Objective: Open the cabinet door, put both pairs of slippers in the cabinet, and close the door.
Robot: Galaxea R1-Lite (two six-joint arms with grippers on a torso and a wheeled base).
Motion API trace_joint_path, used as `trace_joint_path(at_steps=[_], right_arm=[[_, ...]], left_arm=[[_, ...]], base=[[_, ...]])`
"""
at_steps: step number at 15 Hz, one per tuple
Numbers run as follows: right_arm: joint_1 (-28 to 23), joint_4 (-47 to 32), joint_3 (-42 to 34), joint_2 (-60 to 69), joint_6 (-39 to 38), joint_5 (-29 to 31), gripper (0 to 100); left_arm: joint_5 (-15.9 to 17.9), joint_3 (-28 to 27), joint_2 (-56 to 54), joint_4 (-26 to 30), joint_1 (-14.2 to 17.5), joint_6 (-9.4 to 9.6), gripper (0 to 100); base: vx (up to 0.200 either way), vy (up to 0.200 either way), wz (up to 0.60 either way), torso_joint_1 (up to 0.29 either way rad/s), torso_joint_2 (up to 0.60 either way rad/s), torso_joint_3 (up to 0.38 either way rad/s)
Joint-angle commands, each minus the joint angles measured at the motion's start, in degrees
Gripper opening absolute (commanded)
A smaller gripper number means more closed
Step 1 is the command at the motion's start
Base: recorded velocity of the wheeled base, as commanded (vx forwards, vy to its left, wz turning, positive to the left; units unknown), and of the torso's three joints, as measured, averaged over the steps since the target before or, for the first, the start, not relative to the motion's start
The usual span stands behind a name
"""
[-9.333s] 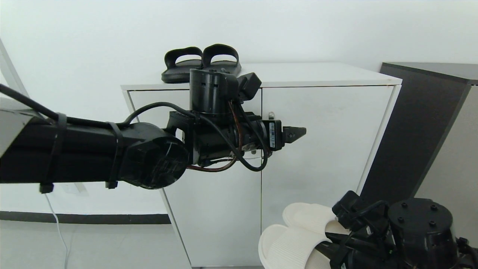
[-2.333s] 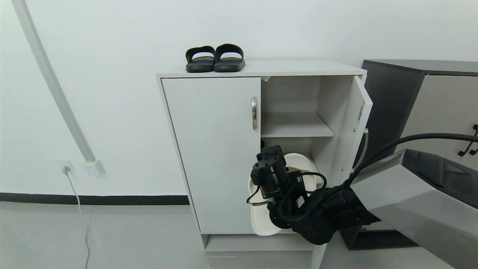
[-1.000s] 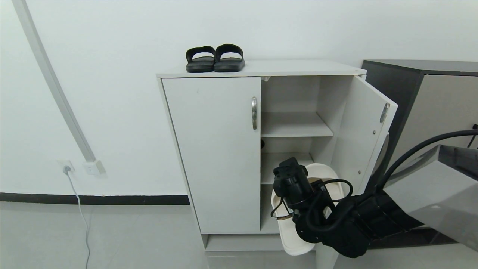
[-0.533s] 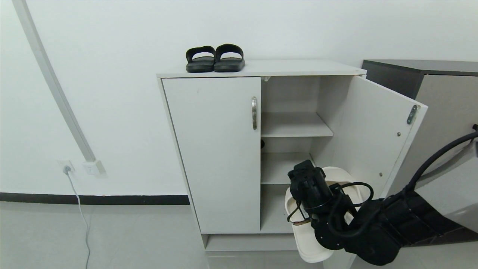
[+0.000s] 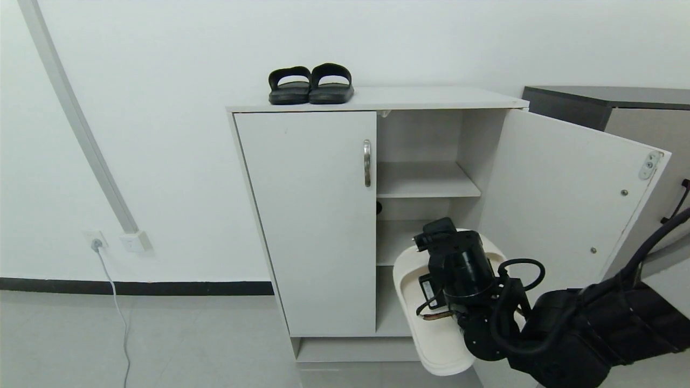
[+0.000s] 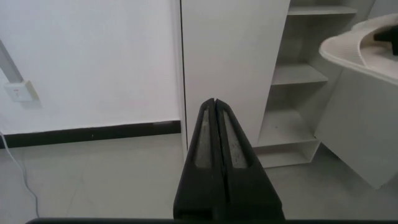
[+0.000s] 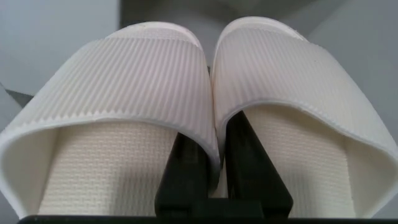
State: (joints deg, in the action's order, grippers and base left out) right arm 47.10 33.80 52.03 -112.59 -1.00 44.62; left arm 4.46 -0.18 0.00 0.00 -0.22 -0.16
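The white cabinet [image 5: 302,215] has its left door shut and its right door [image 5: 560,199] swung wide open, baring its shelves [image 5: 426,186]. A pair of black slippers [image 5: 311,83] rests on the cabinet top. My right gripper [image 7: 213,163] is shut on the pair of white slippers [image 5: 431,318], pinching their inner edges together in front of the lower shelves. In the right wrist view the white slippers [image 7: 186,106] lie side by side over the fingers. My left gripper [image 6: 214,134] is shut and empty, high over the floor, pointing at the cabinet [image 6: 233,62].
A dark grey cabinet [image 5: 614,113] stands right of the open door. A wall socket with a white cable [image 5: 97,245] sits low on the left wall, below a slanted conduit [image 5: 75,118]. Grey floor lies in front of the cabinet.
The right door has swung further open. My right arm with the white slippers has turned. The left arm, earlier at the doors, has left the head view.
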Motion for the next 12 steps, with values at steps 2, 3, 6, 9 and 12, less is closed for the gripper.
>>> trace_joint_path(at_steps=[2,3,6,9,12], right_arm=[[1.59,5.39,3.08,-4.13,-0.58,-2.96,0],[1.94,7.77,3.87,-5.18,-1.46,-4.1,0],[2.47,8.65,5.45,-6.59,-3.75,-4.19,0],[2.29,8.65,4.84,-6.59,-3.92,-4.01,0],[2.73,8.73,3.96,-6.76,-3.83,-4.01,0]], left_arm=[[0.02,0.01,0.09,0.0,-0.04,-0.02,0],[0.02,0.01,0.18,0.0,-0.04,0.07,0],[-0.07,0.01,0.09,0.0,0.04,-0.02,0],[0.02,0.01,0.09,0.0,-0.04,0.07,0],[-0.07,0.01,0.09,-0.09,-0.04,-0.11,0]], base=[[0.0,0.0,0.0,0.0,0.0,0.0],[0.0,0.0,0.0,0.0,0.0,0.0],[0.0,-0.133,0.0,-0.002,0.0,0.002],[0.0,-0.2,0.0,-0.002,0.0,0.002],[0.0,-0.067,0.0,-0.001,0.0,-0.001]])
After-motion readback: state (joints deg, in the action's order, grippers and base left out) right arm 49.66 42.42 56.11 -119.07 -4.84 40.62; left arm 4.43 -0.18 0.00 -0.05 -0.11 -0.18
